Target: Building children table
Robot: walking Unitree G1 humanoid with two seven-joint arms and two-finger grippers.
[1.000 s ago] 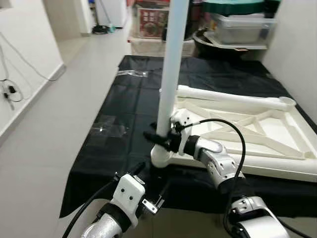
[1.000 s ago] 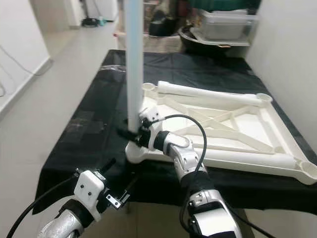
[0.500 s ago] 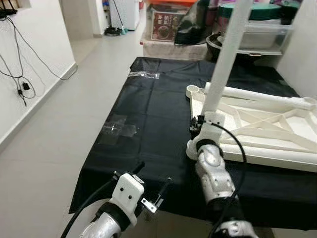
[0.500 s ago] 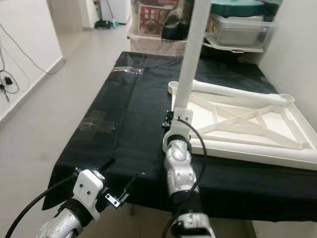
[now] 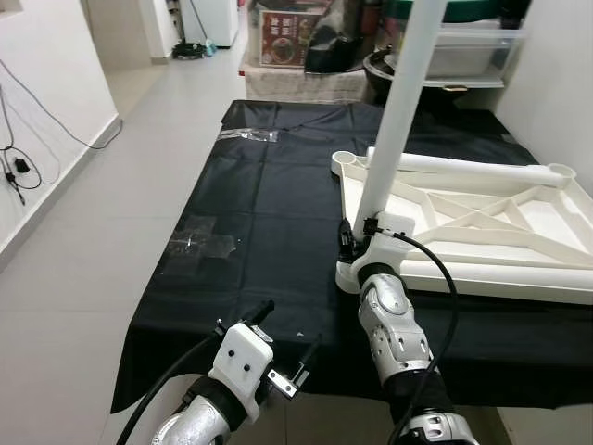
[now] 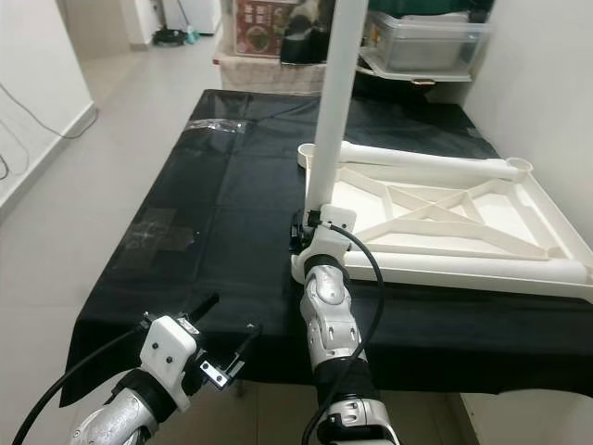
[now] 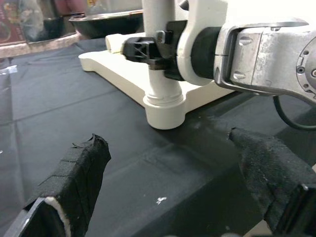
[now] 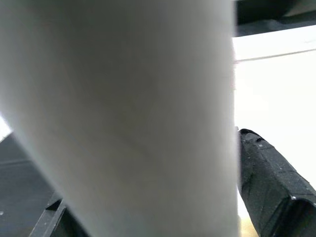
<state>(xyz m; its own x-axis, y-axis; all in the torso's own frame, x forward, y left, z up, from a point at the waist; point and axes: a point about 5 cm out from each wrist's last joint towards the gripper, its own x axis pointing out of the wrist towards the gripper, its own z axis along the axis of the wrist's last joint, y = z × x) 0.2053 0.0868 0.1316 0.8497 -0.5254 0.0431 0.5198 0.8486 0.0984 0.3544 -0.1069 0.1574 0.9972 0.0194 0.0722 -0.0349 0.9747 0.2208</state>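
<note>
A white children's table top (image 5: 482,222) lies upside down on a black cloth (image 5: 259,232). One white leg (image 5: 394,120) stands in the near-left corner socket (image 5: 350,275), leaning slightly right. My right gripper (image 5: 357,236) is open around this leg just above the socket; in the right wrist view the leg (image 8: 123,108) sits against a black finger (image 8: 269,177). A second leg (image 5: 463,169) lies along the top's far side. My left gripper (image 5: 292,324) hovers open over the cloth's near edge, short of the socket (image 7: 165,106), holding nothing.
Storage bins and boxes (image 5: 463,51) crowd the far end of the cloth. A white wall (image 5: 556,83) runs close on the right. Tiled floor (image 5: 111,213) lies to the left, with cables (image 5: 18,171) on the left wall. Clear tape patches (image 5: 204,243) sit on the cloth.
The camera has shifted. My right forearm swung from the leg's right side to straight in front of it, its gripper now open around the leg. The leg went from upright to leaning right.
</note>
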